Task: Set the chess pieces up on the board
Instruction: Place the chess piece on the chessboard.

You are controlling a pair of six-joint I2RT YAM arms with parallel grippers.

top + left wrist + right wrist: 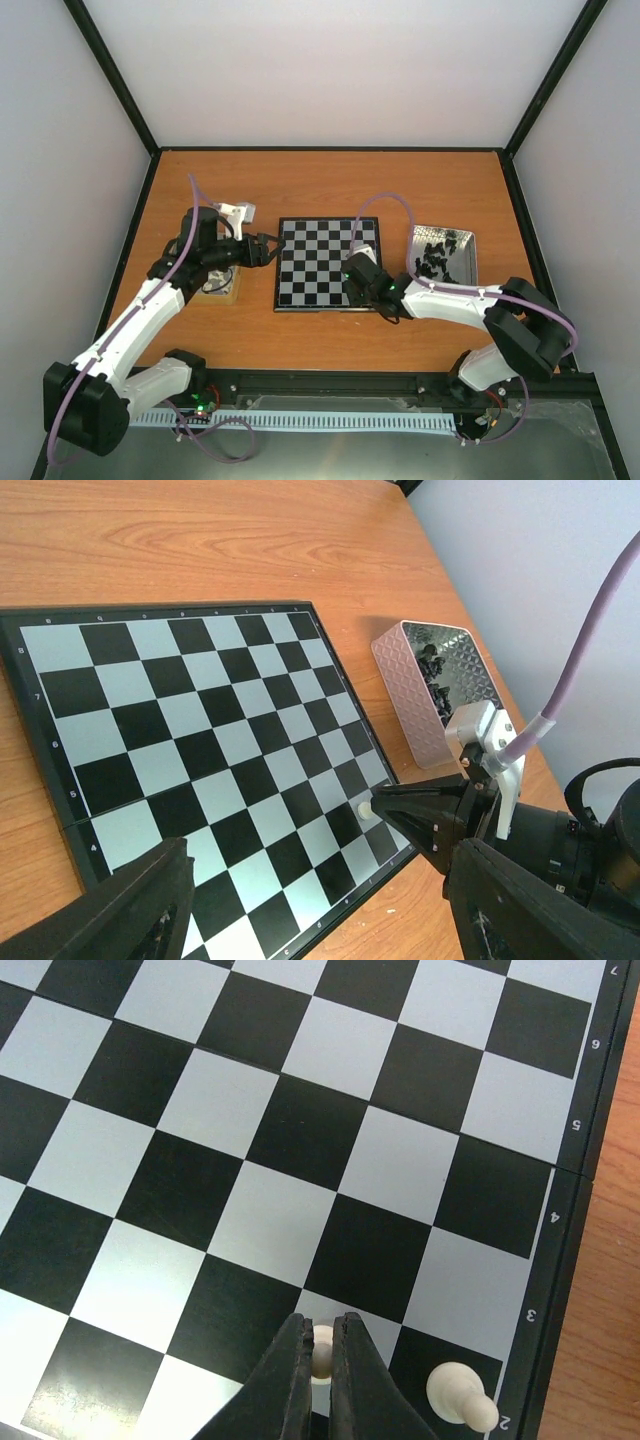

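Observation:
The board (312, 262) lies flat in the middle of the table. My right gripper (322, 1345) is shut on a cream-white pawn (322, 1336), held upright just over a pale square near the board's near right corner. From the left wrist view the same pawn (366, 809) shows at the tip of the right gripper (378, 804). A second cream-white pawn (460, 1395) stands on the black square next to it. My left gripper (320, 880) hangs open and holds nothing over the board's left edge (60, 810).
A metal tin (470, 262) with several black pieces (435, 255) stands right of the board; its patterned wall (410, 695) shows in the left wrist view. A small container (225, 285) sits partly hidden under the left arm.

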